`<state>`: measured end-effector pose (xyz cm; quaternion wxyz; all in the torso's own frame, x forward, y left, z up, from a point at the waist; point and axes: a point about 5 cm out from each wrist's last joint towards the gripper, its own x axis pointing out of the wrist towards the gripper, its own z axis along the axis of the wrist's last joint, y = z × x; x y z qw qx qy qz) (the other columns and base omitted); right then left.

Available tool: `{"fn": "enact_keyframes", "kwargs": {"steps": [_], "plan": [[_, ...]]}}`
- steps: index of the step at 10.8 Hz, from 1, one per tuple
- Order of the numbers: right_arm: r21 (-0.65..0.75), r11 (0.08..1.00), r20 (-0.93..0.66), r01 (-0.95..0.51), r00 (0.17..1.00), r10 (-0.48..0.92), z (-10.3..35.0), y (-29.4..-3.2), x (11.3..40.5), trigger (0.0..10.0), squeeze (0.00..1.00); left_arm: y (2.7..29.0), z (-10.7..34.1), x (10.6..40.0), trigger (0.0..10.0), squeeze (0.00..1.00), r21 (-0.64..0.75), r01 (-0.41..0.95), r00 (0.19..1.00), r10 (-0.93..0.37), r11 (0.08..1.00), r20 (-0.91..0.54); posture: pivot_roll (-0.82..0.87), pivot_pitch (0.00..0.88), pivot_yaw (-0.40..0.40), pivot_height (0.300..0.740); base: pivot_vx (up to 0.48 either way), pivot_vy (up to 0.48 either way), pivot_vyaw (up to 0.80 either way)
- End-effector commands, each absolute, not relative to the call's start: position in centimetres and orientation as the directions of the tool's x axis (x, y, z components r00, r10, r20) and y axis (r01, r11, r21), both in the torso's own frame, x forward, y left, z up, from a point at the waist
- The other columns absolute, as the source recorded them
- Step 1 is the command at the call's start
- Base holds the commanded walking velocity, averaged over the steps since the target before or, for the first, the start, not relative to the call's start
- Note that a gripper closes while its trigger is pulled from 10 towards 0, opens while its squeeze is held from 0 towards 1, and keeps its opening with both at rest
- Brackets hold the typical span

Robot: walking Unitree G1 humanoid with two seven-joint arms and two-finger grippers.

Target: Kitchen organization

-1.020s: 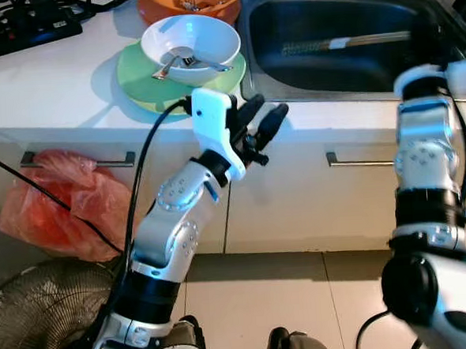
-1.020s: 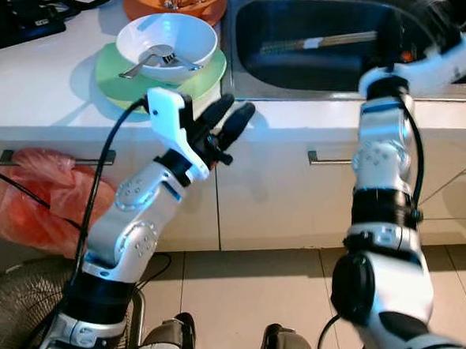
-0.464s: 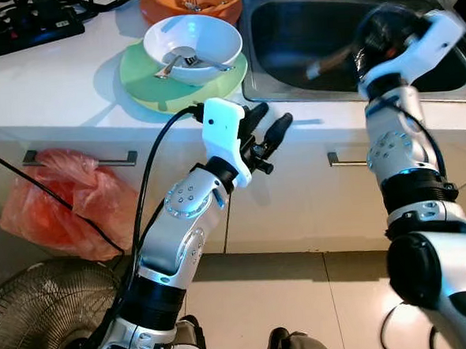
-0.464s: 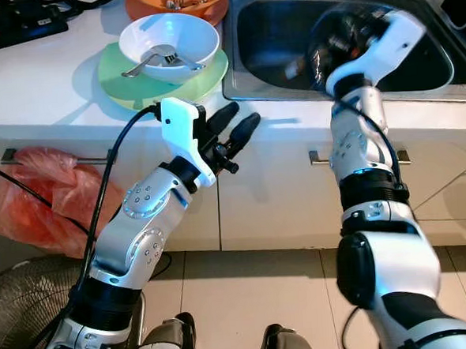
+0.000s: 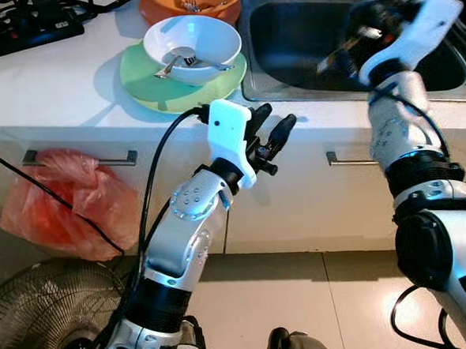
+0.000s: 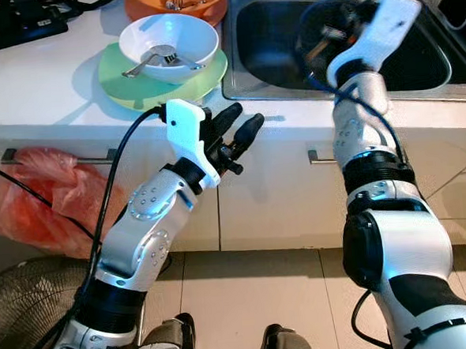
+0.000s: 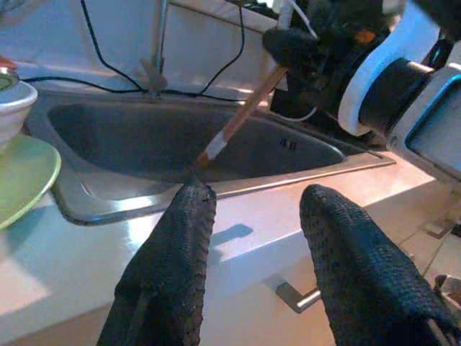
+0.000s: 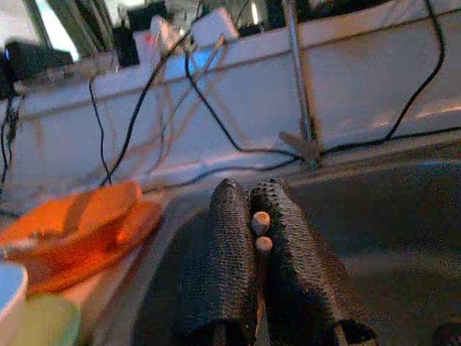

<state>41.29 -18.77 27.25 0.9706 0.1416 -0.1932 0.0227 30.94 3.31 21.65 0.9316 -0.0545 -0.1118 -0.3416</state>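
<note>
1. I am looking down from the robot's head at a white kitchen counter (image 5: 46, 91) with a steel sink (image 5: 289, 52) set into it on the right side.
2. My right gripper (image 8: 257, 238) is raised over the sink basin, its two black fingers pressed together on a pair of chopsticks (image 7: 234, 122). The wrist view shows two round wooden tips poking out between the fingers.
3. The chopsticks slant from the gripper down into the basin; they are brown with a pale band partway along.
4. My left gripper (image 5: 271, 130) is held in front of the counter's edge, just left of the sink, with its fingers spread apart and nothing between them.
5. On the counter to the left of the sink stands a stack of dishes: a white bowl (image 5: 193, 38) sits on a green plate (image 5: 144, 81), and metal cutlery (image 5: 180, 61) lies inside the bowl.
6. Behind that stack is an orange bowl (image 5: 191, 3), touching or nearly touching the green plate; small items lie in it that I cannot make out.
7. Black cables (image 5: 18, 21) lie at the counter's far left corner.
8. Below the counter are pale cabinet doors with bar handles (image 5: 351, 161). An orange plastic bag (image 5: 61, 205) hangs by the left handle, and a wire fan guard (image 5: 36, 313) stands on the tiled floor beneath it.
</note>
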Motion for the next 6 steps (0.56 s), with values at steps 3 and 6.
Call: {"fn": "enact_keyframes", "kwargs": {"steps": [3,6], "plan": [[0.195,0.979,0.356,-0.062,0.934,-0.012,27.53,-18.96,41.60,10.0,0.00,3.19,21.28,30.71,10.0,0.00,-0.018,0.635,0.753,-0.614,0.772,0.238,0.21,0.180,-0.088,0.740,0.000,0.000,0.00],[0.157,0.987,0.319,-0.043,0.948,-0.009,27.26,-18.86,41.80,10.0,0.00,3.25,21.17,30.67,10.0,0.00,-0.019,0.625,0.762,-0.604,0.781,0.234,0.22,0.189,-0.094,0.740,0.000,0.000,0.00]]}}
